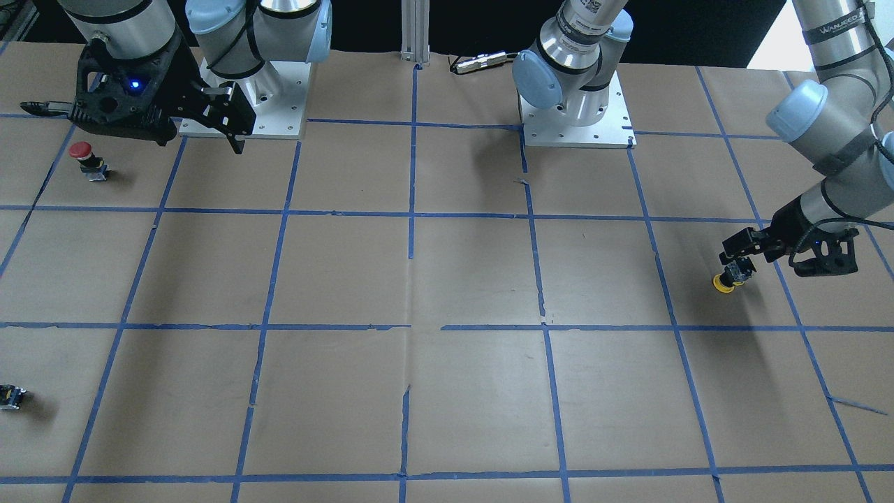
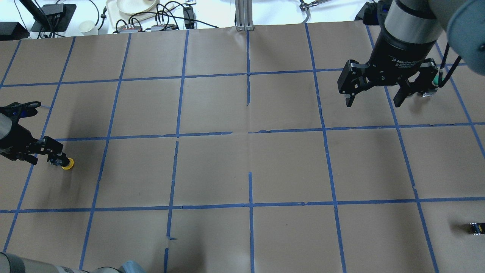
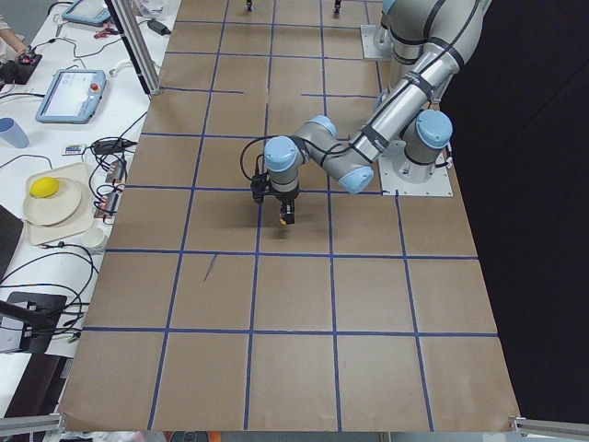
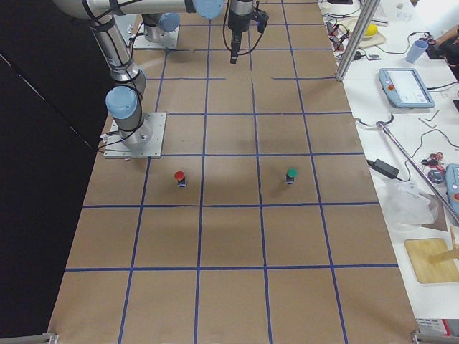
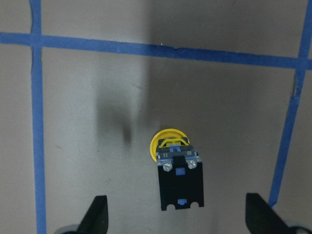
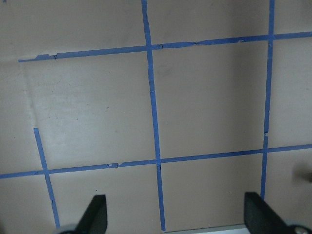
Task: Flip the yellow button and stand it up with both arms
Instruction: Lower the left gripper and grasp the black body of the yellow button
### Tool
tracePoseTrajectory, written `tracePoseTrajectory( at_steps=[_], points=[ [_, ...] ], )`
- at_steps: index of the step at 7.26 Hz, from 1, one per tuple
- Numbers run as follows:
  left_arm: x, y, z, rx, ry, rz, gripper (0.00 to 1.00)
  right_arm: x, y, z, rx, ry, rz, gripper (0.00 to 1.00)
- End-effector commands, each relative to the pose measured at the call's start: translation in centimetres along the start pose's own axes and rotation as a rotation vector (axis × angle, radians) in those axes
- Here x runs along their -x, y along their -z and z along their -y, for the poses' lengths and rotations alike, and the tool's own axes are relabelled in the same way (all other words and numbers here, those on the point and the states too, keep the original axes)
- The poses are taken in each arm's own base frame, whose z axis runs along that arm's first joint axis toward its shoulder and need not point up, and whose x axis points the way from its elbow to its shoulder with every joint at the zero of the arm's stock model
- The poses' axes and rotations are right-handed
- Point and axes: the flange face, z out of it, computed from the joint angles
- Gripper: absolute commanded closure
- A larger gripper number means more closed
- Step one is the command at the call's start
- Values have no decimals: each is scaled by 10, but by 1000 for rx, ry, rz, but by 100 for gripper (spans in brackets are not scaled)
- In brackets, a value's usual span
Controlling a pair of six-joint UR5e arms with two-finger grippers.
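Brown paper with blue tape lines [image 1: 447,279] covers my table. My left claw [image 1: 742,255] is wide open right by the little yellow-capped button with a black body [image 5: 178,170], near the table's left end. My right claw [image 2: 374,99] hangs open, far away.

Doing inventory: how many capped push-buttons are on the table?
3: yellow button below the open left tool; red button and green button near the right tool, in separate squares. None seems hidden.

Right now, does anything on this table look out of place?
The yellow button is tipped over, cap low against the paper, below the open left gripper, while the red button stands cap-up.
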Motion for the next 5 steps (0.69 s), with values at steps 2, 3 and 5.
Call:
tracePoseTrajectory(
  at_steps=[2,3,5],
  points=[
    [-4,-16,0,-33,-15,27,22,-8,-1,3,3,-17,0,0],
    [-4,-15,-2,-33,-12,30,35,-7,-1,3,5,-15,9,0],
    [-6,-6,0,-54,-15,35,56,-7,-1,3,5,-15,6,0]
  ],
)
